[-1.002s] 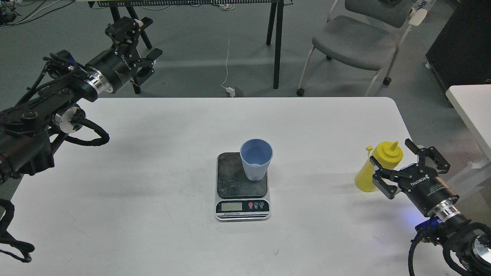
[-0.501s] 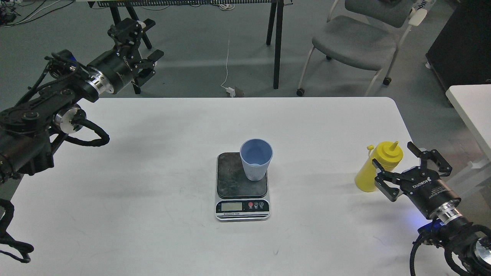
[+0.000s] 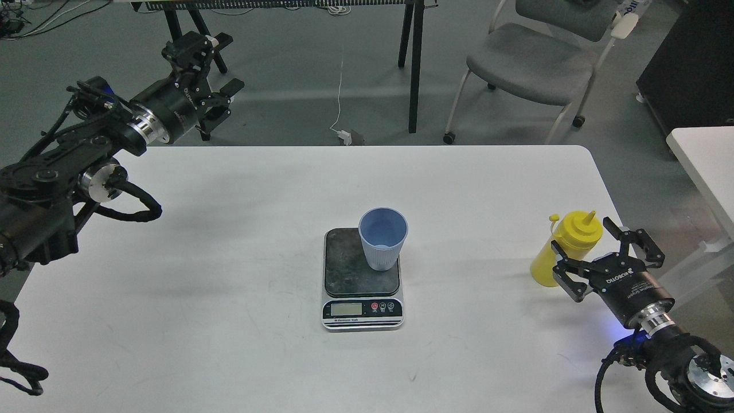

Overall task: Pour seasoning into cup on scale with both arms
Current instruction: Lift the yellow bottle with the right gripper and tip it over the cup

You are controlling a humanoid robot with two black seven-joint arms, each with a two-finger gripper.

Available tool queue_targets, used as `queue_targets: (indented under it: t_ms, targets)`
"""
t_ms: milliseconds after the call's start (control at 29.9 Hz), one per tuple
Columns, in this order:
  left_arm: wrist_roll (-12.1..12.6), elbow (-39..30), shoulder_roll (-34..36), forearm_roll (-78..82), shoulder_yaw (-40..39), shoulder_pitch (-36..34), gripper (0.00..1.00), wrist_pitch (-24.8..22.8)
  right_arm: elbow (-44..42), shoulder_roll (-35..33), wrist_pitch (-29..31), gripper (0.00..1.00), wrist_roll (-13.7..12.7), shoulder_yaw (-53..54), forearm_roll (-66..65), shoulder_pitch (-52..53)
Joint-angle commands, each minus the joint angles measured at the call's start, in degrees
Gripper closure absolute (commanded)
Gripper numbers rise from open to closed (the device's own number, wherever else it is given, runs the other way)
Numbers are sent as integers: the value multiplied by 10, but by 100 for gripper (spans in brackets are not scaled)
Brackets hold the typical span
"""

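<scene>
The light blue ribbed cup (image 3: 383,238) stands upright and empty on the right rear of the scale's (image 3: 362,278) dark plate, mid-table. The yellow seasoning bottle (image 3: 566,248) stands upright near the table's right edge. My right gripper (image 3: 600,248) is open, its fingers spread by the bottle's upper part, not closed on it. My left gripper (image 3: 207,67) is open and empty, held high past the table's far left corner, far from the cup.
The white table (image 3: 229,258) has a rounded far right corner. A grey chair (image 3: 530,60) and black table legs (image 3: 414,63) stand on the floor beyond. A second white table's corner (image 3: 708,160) lies to the right.
My right gripper has barely moved, staying by the bottle's upper part. My left gripper has sunk slightly. Cup, scale and bottle have not moved.
</scene>
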Motion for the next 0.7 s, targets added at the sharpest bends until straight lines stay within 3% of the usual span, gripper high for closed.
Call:
queue_targets:
  t_ms: [0, 67, 234, 534, 668]
  targets:
    - [0, 0, 1, 1, 0, 0, 14, 0, -7, 20, 0, 6, 3, 0, -7, 10]
    - [0, 0, 1, 1, 0, 0, 14, 0, -8, 24, 0, 21, 30, 1, -27, 12]
    - [0, 0, 2, 1, 0, 0, 14, 0, -13, 24, 0, 56, 156, 8, -149, 12]
    - [0, 0, 3, 1, 0, 0, 14, 0, -4, 18, 0, 64, 170, 11, -191, 11]
    - [0, 0, 3, 1, -1, 0, 14, 0, 14, -1, 0, 64, 170, 25, -287, 40]
